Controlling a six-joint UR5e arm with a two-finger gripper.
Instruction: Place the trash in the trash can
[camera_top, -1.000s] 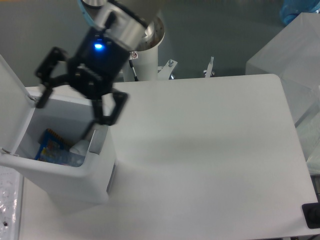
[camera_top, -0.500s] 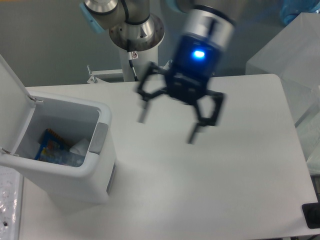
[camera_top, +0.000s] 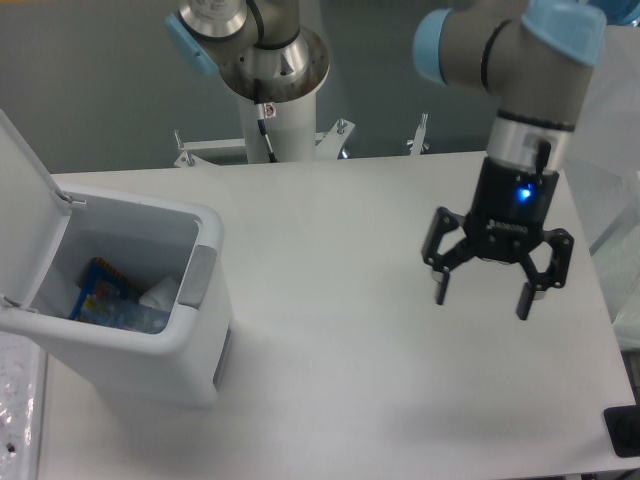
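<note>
White table beneath a grey backdrop: the gripper hangs over the table's right side, its fingers spread apart and holding nothing. At the left edge stands the bin, lid flipped up. Both pieces of trash lie inside it, the bottle with its red-and-blue label beside the crumpled wrapper.
</note>
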